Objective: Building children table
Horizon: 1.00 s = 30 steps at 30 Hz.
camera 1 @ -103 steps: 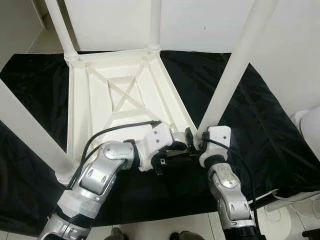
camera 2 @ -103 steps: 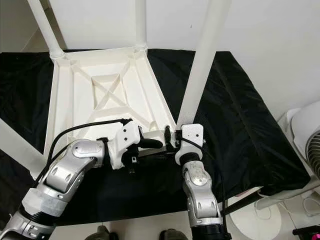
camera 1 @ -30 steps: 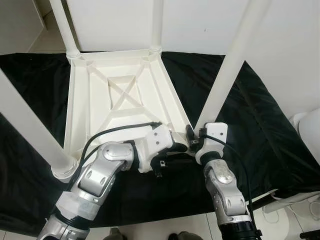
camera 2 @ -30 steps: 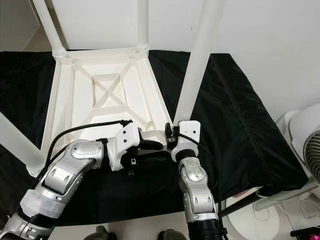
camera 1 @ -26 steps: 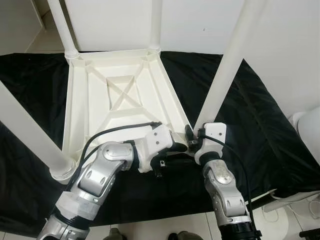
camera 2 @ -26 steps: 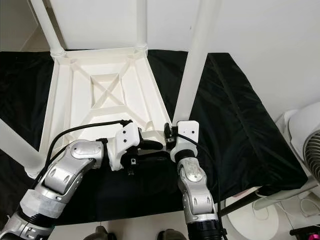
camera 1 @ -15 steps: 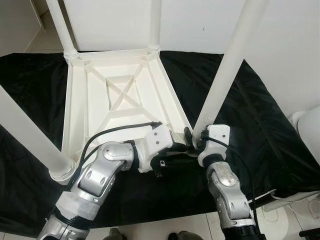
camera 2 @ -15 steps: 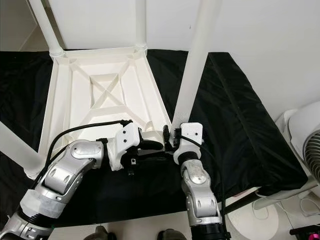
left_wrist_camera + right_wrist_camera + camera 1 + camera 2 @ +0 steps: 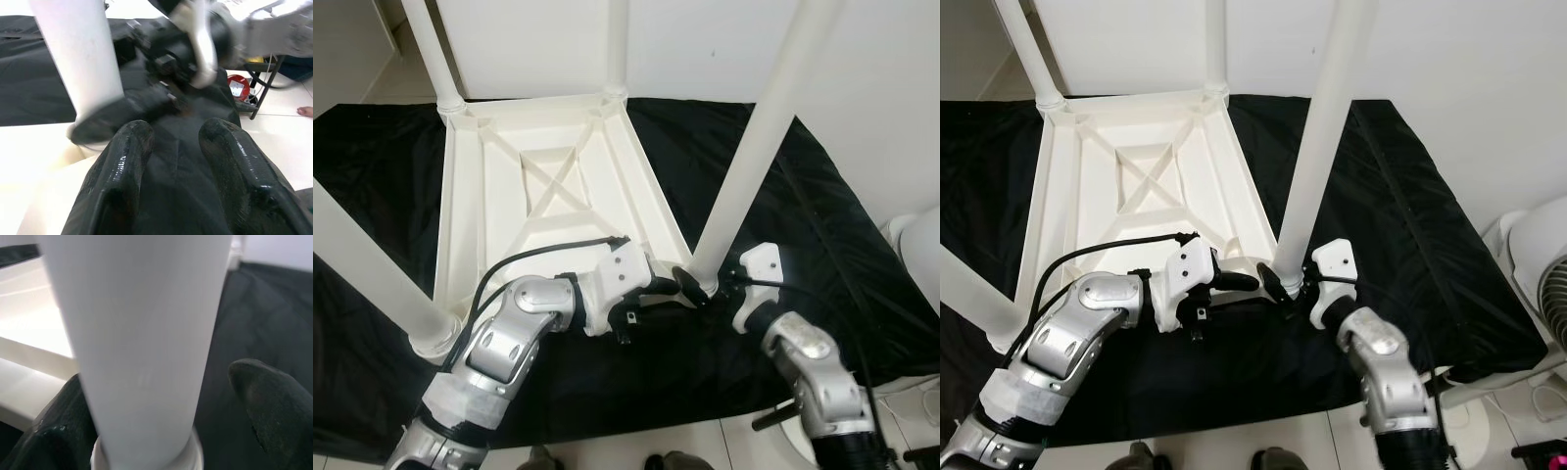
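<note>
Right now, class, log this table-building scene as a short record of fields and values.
table top: white table top, upside down on black cloth
legs fitted: four, upright
right gripper: right gripper, open, fingers either side of near right leg at its base
left gripper: left gripper, open, beside that corner
background: white wall

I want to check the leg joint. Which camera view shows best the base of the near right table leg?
The left eye view: the leg base meets the tabletop corner, between the left gripper and right gripper. The right wrist view shows the leg blurred, very close.
</note>
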### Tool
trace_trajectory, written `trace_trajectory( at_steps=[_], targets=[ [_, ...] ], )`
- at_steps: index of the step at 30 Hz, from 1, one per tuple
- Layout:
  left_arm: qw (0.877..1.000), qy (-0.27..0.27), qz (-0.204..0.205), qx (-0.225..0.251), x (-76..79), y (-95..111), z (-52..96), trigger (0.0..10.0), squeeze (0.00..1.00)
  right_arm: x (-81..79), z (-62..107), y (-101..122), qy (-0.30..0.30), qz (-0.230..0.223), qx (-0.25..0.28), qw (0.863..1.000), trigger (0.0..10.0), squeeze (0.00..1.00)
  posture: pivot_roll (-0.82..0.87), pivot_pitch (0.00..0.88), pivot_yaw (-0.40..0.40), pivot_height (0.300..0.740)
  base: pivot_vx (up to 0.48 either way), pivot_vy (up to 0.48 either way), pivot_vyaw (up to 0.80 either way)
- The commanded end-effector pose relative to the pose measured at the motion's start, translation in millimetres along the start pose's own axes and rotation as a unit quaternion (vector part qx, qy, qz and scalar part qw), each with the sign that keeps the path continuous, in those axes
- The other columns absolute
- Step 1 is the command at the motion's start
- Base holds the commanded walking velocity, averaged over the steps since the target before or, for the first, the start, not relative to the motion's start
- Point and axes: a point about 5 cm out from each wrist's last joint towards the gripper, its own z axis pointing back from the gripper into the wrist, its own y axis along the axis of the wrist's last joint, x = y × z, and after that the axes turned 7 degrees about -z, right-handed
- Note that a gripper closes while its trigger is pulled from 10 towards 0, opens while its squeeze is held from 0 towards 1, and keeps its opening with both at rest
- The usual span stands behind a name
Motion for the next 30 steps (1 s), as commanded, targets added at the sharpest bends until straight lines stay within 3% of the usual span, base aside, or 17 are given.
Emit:
trace_trajectory(
  at_steps=[1,4,5,8,9,22,23,27,30],
  targets=[
    [1.000,0.025,0.003,-0.009,-4.0,-2,-0.3,10.0,0.00,-0.5,-0.5,-2,0.020,-0.004,-0.001,1.000,10.0,0.00,-0.12,0.064,0.014,0.740,0.000,0.000,0.00],
    [1.000,0.028,0.001,-0.008,-5.8,-1,0.0,10.0,0.00,4.7,-4.5,-2,0.035,0.009,-0.010,0.999,9.3,0.00,-0.12,0.060,0.013,0.740,0.000,0.000,0.00],
    [0.999,0.031,0.000,-0.007,-7.1,0,-0.3,10.0,0.00,10.4,-5.8,-3,0.039,0.017,-0.021,0.999,4.5,0.00,-0.11,0.057,0.005,0.740,0.000,0.000,0.00],
    [0.999,0.033,0.000,-0.007,-7.3,0,-0.6,10.0,0.00,13.2,-5.4,-5,0.045,0.018,-0.025,0.999,4.5,0.00,-0.11,0.057,0.005,0.740,0.000,0.000,0.00],
    [0.999,0.034,0.000,-0.006,-7.1,0,-0.7,10.0,0.00,14.2,-3.9,-7,0.048,0.013,-0.030,0.998,0.0,0.00,-0.11,0.057,0.000,0.740,0.000,0.000,0.00],
    [0.999,0.034,0.005,-0.005,-4.5,-1,-2.4,10.0,0.00,17.1,4.1,-12,0.056,-0.003,-0.029,0.998,0.0,0.00,-0.12,0.064,-0.004,0.740,0.000,0.000,0.00],
    [0.999,0.033,0.005,-0.005,-4.3,-1,-2.4,10.0,0.00,14.7,4.0,-11,0.038,-0.006,-0.022,0.999,10.0,0.00,-0.12,0.065,-0.005,0.740,0.000,0.000,0.00],
    [0.999,0.033,0.005,-0.004,-4.0,-1,-2.4,10.0,0.00,13.6,3.2,-9,0.008,-0.003,-0.013,1.000,10.0,0.00,-0.12,0.066,-0.009,0.740,0.000,0.000,0.00],
    [0.999,0.035,0.007,-0.001,-3.9,0,-2.3,10.0,0.00,11.1,1.6,-11,-0.076,-0.004,-0.016,0.997,10.0,0.00,-0.11,0.066,-0.021,0.740,0.000,0.000,0.00]
  ],
)
